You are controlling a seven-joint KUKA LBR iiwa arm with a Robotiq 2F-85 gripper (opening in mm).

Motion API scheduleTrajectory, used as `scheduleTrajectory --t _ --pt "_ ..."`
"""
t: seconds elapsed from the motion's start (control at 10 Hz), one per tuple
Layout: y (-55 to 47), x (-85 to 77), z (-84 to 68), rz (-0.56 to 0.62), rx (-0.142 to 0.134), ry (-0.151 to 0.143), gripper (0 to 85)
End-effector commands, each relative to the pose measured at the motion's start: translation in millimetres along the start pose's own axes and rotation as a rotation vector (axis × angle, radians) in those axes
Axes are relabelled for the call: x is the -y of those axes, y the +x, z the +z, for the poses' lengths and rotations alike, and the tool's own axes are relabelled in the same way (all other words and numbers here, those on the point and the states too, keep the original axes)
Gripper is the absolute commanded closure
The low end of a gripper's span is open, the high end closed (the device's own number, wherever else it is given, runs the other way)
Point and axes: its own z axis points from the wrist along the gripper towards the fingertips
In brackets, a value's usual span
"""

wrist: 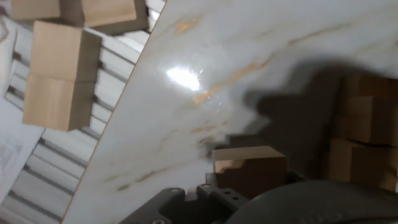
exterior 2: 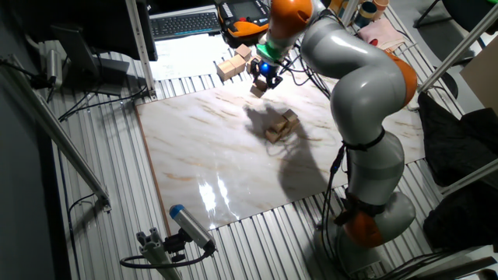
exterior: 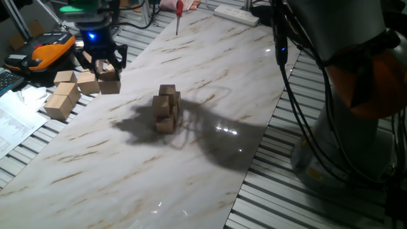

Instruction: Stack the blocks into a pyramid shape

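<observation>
My gripper [exterior: 106, 69] is at the far left corner of the marble table [exterior: 210, 70], shut on one tan wooden block [exterior: 109, 84] that hangs well above the surface. The same held block shows in the other fixed view [exterior 2: 257, 88] and low in the hand view [wrist: 249, 167]. Several more blocks stand stacked in a pile [exterior: 166, 108] at the table's middle, right of the gripper; this pile also shows in the other fixed view [exterior 2: 278, 126] and at the hand view's right edge [wrist: 367, 124]. The fingers are at the bottom of the hand view.
Two loose cubes [exterior: 65, 77] [exterior: 87, 83] and two more wooden cubes, touching side by side, lie on the slatted surface left of the marble. An orange-black device [exterior: 44, 51] sits behind them. A red-handled screwdriver [exterior: 179, 13] lies at the far edge. Cables hang at the right.
</observation>
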Motion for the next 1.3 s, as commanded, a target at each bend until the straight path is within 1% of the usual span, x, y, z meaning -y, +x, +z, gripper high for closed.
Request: scheduleTrajectory --t 0.0,0.1,0.2,0.3,0.4,0.5,0.7,0.8,0.9,1.0,1.1,1.2 --pt "0.0 0.0 0.0 0.087 0.014 0.003 85.0" --pt "0.0 0.0 0.0 0.043 0.033 0.032 85.0" --pt "0.0 0.0 0.0 0.015 0.026 0.026 85.0" --pt "-1.9 4.0 -1.0 -0.003 0.027 0.029 85.0" --pt "-6.1 13.3 -4.1 -0.031 0.033 0.039 85.0" --pt "-10.9 25.1 -7.8 -0.051 0.026 0.036 85.0" --pt "-19.1 47.2 -12.5 -0.103 0.041 0.06 85.0" --pt "-23.2 56.2 -13.8 -0.132 0.04 0.063 85.0" --pt "-29.0 58.4 -19.0 -0.136 0.018 0.055 85.0" --pt "-34.9 60.7 -22.9 -0.156 0.005 0.054 85.0" --pt "-36.4 60.8 -23.0 -0.157 0.004 0.053 85.0" --pt "-34.1 57.8 -23.8 -0.154 0.005 0.054 85.0"
